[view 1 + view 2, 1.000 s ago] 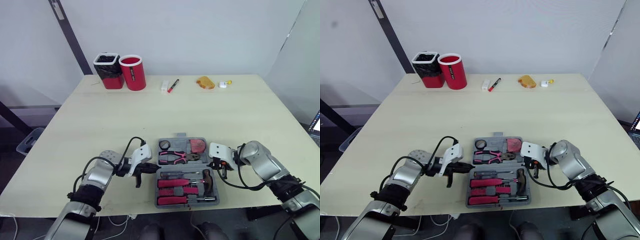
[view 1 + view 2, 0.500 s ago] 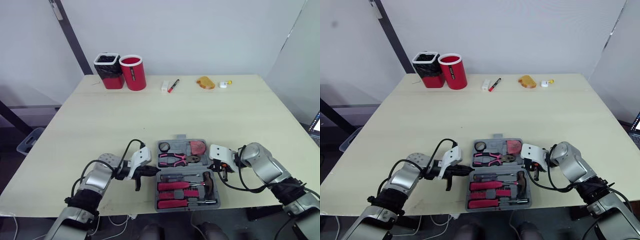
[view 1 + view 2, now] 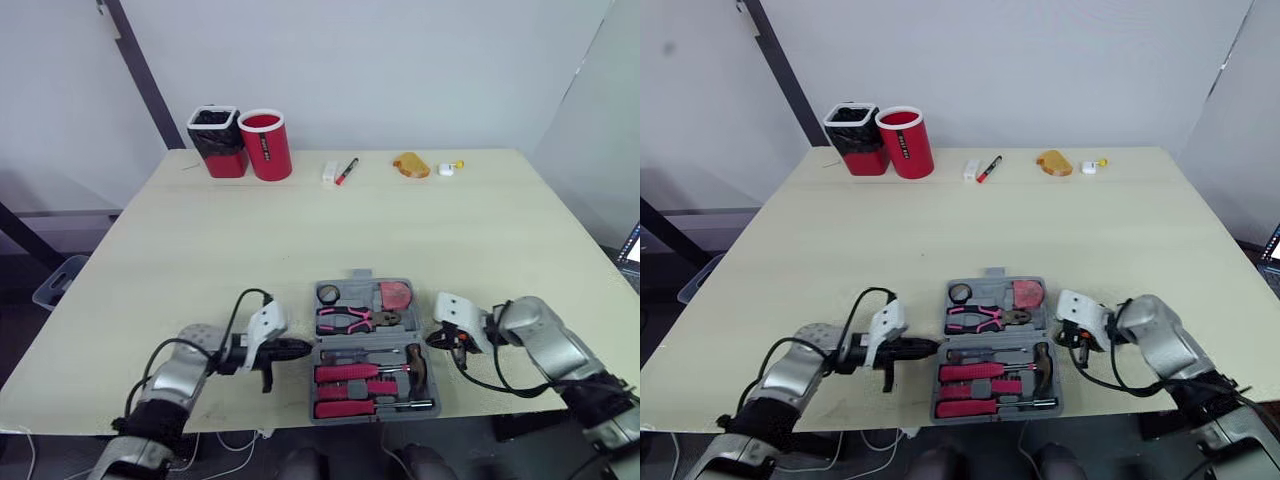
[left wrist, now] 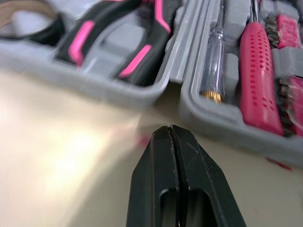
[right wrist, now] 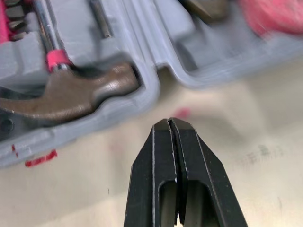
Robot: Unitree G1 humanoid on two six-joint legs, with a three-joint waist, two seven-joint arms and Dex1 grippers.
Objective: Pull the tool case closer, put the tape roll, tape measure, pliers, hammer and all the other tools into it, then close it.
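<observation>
While tool case (image 3: 365,345) lies open, left pincer (image 4: 170,128) closed, right pincer (image 5: 169,121) closed, hammer (image 5: 71,97) handle cut off.

From where I stand, the open tool case (image 3: 365,340) blocks the bench's (image 3: 300,230) front middle. The left tool (image 3: 304,348) and right tool (image 3: 432,340), fingers pinched together, flank its sides. Behind it the bench lies open up to two bins (image 3: 265,145) and a marker (image 3: 345,171) along the far edge.
</observation>
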